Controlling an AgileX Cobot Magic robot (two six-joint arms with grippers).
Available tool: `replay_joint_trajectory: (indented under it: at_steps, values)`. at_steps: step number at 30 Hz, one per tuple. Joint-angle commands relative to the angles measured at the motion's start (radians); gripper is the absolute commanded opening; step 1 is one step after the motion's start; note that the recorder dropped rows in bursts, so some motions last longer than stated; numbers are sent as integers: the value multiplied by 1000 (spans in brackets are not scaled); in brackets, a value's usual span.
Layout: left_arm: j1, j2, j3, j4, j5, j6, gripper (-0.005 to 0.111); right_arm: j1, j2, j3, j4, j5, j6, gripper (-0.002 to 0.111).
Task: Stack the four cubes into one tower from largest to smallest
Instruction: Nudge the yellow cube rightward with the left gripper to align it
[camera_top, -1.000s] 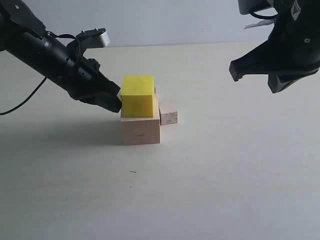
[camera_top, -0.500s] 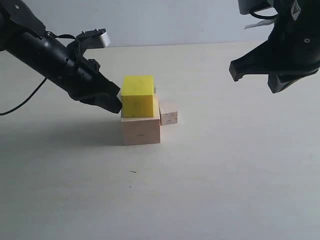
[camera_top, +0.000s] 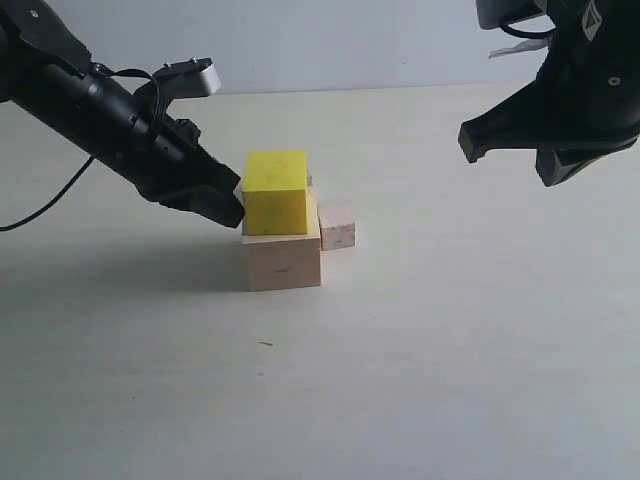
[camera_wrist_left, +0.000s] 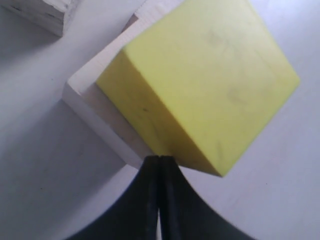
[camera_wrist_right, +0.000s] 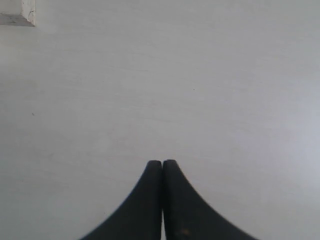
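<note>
Left end effector closed, tips touching yellow cube.

Low exterior view, wrist views look down, left shares yellow cube

No legible text, labels, brands or numbers anywhere.
</note>
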Motion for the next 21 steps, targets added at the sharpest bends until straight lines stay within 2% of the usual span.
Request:
replay_joint_trajectory:
  at_steps: [1, 21]
  values:
    - [4, 0, 1, -15, 6, 2, 0, -5, -8, 6, -12, -7, -8, 0]
    - [4, 0, 1, -19, 15, 2, 0, -5, -8, 6, -12, -7, -28, 0]
